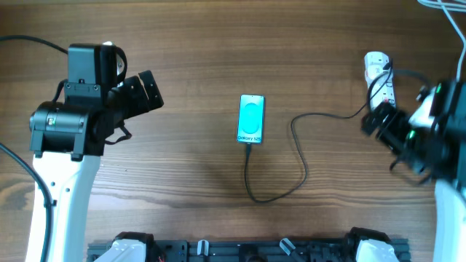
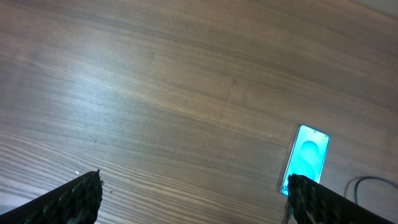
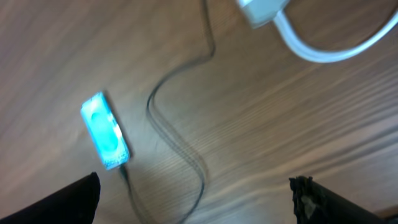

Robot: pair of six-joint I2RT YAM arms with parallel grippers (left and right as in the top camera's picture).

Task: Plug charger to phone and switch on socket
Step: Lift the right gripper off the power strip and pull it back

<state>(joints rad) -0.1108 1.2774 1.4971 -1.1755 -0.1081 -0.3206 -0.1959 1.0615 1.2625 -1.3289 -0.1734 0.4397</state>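
The phone (image 1: 250, 118) lies flat at the table's middle, its cyan-green screen lit; it also shows in the left wrist view (image 2: 306, 158) and the right wrist view (image 3: 105, 131). The thin black charger cable (image 1: 298, 149) meets the phone's lower edge, loops below it and runs right to the white socket strip (image 1: 378, 74) at the far right; it shows blurred in the right wrist view (image 3: 180, 146). My left gripper (image 1: 148, 90) hovers open and empty left of the phone (image 2: 193, 193). My right gripper (image 1: 382, 122) hangs open and empty just below the socket (image 3: 196, 199).
A thicker white cord (image 3: 329, 46) leaves a white block (image 3: 261, 9) at the top of the right wrist view. More white cord (image 1: 445, 14) runs off the top right corner. Black fixtures line the table's front edge (image 1: 247, 249).
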